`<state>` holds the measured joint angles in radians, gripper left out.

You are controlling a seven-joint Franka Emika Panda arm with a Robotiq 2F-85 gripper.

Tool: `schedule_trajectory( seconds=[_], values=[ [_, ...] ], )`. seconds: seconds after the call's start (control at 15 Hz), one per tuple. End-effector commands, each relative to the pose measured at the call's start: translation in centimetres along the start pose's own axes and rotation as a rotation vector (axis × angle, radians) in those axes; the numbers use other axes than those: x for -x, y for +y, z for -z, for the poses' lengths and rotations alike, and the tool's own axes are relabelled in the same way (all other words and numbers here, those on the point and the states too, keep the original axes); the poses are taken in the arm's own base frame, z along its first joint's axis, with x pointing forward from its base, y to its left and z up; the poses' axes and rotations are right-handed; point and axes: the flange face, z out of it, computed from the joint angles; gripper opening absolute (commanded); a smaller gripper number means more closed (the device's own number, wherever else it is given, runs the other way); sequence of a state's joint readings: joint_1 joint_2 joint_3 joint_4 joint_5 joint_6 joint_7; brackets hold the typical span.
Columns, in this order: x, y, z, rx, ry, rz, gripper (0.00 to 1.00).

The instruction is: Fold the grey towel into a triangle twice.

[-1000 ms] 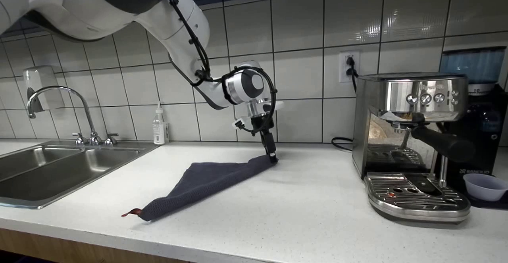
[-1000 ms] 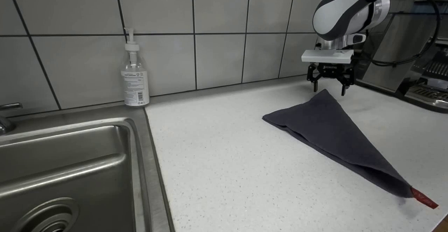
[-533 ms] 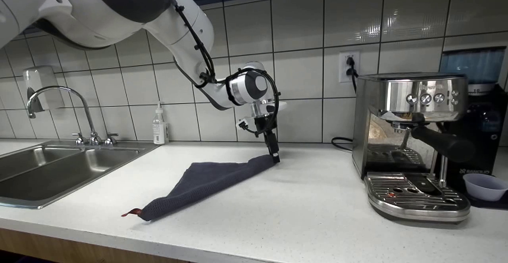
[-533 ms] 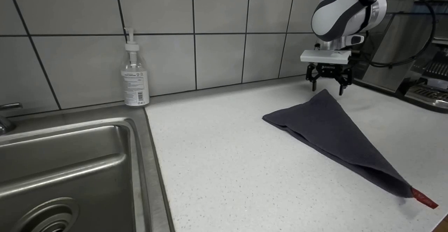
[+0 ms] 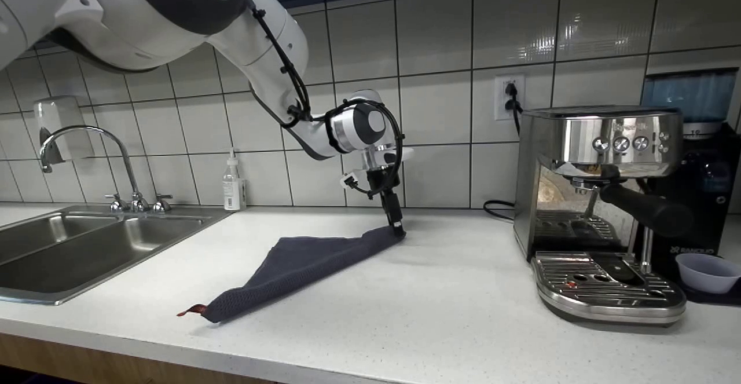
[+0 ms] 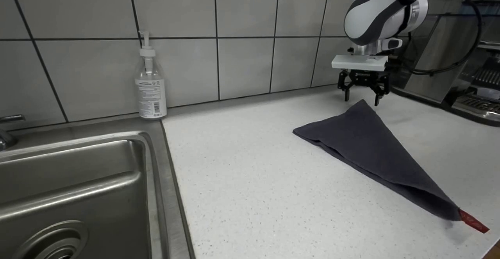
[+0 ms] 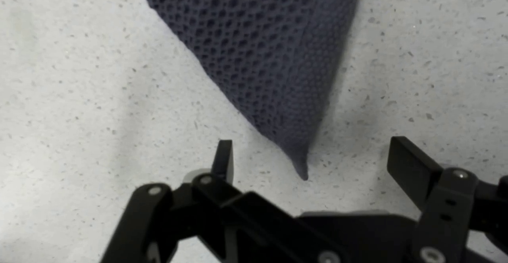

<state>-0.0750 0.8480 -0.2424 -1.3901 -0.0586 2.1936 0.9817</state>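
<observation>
The grey towel [image 6: 371, 145] lies on the table [image 6: 234, 181] as a triangle, between the sink [image 6: 166, 181] and the coffee machine [image 5: 619, 141]; the first fold looks done, the second seems left to do. The robot fingers [image 7: 412, 169] stand wide apart, one towel corner [image 7: 297, 148] loose between them in the wrist view. A pump bottle [image 6: 150, 91] stands at the sink's back corner, contents unclear. A small bowl [image 5: 707, 275] sits beside the coffee machine, contents also unclear.
</observation>
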Motion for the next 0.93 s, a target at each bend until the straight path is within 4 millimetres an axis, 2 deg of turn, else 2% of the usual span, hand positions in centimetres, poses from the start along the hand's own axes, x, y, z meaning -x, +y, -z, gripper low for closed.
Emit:
schedule_trajectory(
  seconds=[0.0, 0.07, 0.67, 0.73, 0.87],
  values=[
    [0.1, -0.3, 0.4, 0.002, -0.014, -0.008, 0.75],
    [0.1, -0.2, 0.6, 0.0, -0.014, -0.01, 0.74],
    [0.7, -0.2, 1.5, -0.012, 0.006, -0.005, 0.03],
    [0.8, -0.1, 1.8, -0.017, 0.002, 0.002, 0.0],
    [0.8, 0.2, 2.8, -0.033, 0.017, 0.001, 0.0]
  ],
)
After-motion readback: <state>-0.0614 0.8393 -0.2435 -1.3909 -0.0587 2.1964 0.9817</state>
